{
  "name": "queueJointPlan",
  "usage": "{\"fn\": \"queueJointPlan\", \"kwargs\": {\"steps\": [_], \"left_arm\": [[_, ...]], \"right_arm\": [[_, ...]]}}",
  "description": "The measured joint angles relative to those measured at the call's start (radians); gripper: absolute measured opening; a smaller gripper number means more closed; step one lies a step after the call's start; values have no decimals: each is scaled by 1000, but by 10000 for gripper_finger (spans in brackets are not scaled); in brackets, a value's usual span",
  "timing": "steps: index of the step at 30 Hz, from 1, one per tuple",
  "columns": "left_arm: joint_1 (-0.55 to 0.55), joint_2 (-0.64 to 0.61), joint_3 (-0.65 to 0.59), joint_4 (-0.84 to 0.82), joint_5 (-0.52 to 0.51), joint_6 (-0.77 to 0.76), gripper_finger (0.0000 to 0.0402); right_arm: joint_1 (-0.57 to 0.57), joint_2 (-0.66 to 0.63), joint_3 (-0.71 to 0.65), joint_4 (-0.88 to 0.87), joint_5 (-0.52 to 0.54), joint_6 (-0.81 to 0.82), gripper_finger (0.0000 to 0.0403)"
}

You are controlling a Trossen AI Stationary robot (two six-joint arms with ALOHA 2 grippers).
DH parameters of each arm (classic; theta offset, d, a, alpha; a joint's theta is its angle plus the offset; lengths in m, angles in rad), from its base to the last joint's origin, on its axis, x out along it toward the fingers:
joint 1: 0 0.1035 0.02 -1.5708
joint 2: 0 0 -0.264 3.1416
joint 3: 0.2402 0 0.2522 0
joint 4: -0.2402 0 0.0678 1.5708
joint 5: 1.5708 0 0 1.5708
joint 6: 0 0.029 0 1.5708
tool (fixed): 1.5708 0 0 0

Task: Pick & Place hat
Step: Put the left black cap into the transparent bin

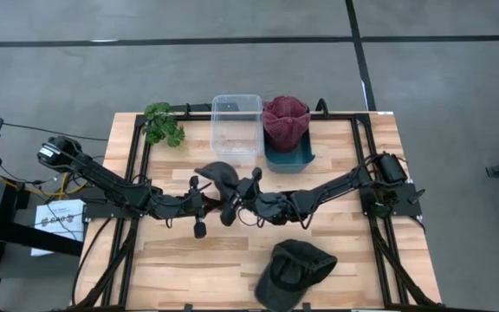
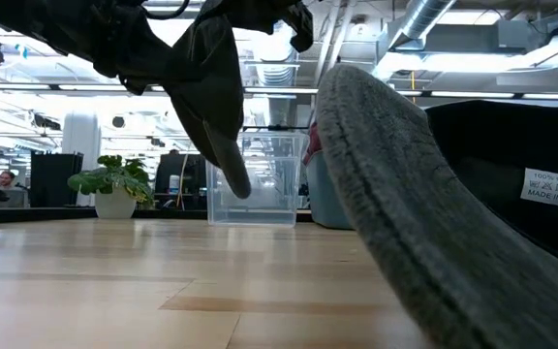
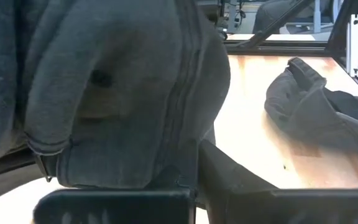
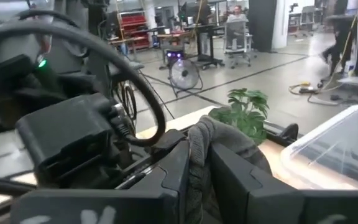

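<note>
Claws hold one dark hat (image 1: 218, 175) up over the tabletop (image 1: 171, 256) middle: left claw (image 1: 204, 192) pinches it, right claw (image 1: 243, 192) pinches it too. Picking looks done; placing is left. Clear bin (image 1: 236, 126) waits behind, and another hat (image 1: 294, 273) lies near the front

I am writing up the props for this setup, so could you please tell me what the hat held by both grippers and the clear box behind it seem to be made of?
The held hat looks like soft dark grey woven cloth, matte: it drapes in folds, shows stitched seams, and bunches between the right gripper fingers. The left gripper also grips it. The box looks like clear, glossy, rigid plastic; the table shows through its walls.
</note>
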Motion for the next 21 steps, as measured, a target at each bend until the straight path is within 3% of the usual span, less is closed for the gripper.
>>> {"fn": "queueJointPlan", "kwargs": {"steps": [8, 12, 17, 21], "left_arm": [[0, 0, 0, -2, 0, 0, 5], [0, 0, 0, -2, -2, -3, 6], [0, 0, -1, -2, 5, -5, 6], [0, -1, 0, -2, 115, -8, 6]], "right_arm": [[63, -59, 0, -91, 57, -115, 76], [99, -121, 0, -174, 98, -111, 120], [134, -201, 0, -374, 48, -78, 194], [162, -253, 0, -528, 27, -50, 230]]}}
